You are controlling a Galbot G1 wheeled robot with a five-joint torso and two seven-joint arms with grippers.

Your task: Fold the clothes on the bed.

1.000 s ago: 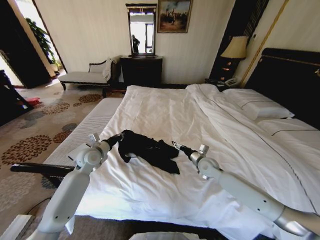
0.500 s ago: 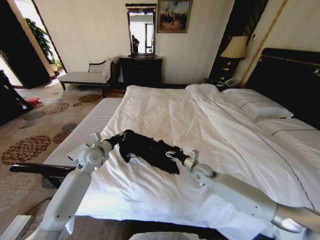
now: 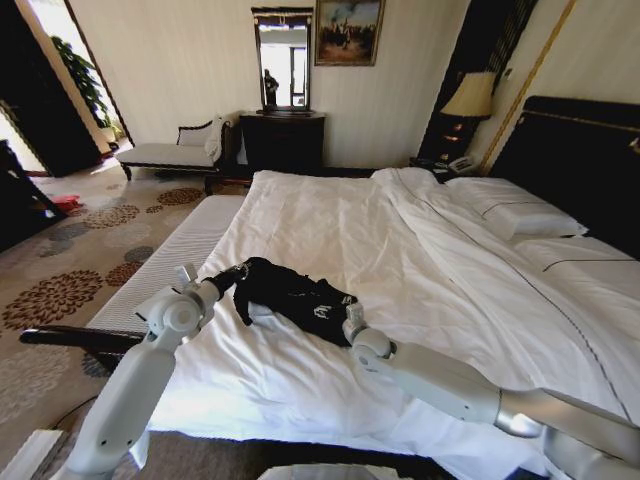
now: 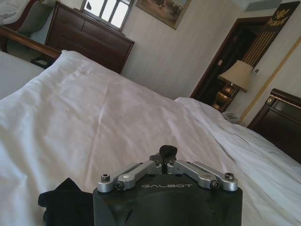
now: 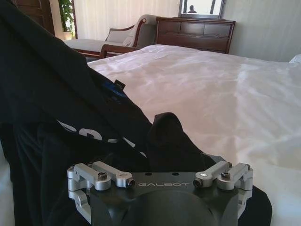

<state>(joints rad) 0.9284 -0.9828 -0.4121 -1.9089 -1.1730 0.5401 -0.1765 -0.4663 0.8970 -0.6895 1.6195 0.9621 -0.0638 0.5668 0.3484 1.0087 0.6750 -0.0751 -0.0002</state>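
Black T-shirt lies bunched on the white bed — I see my left gripper clamped on its fabric and my right gripper open at its right end.

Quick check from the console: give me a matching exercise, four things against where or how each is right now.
Things:
1. black T-shirt
2. left gripper
3. right gripper
4. lamp

Places:
A. by the headboard
B. at the shirt's left end
C. crumpled on the white duvet
D. at the shirt's right end

Pairs: 1-C, 2-B, 3-D, 4-A
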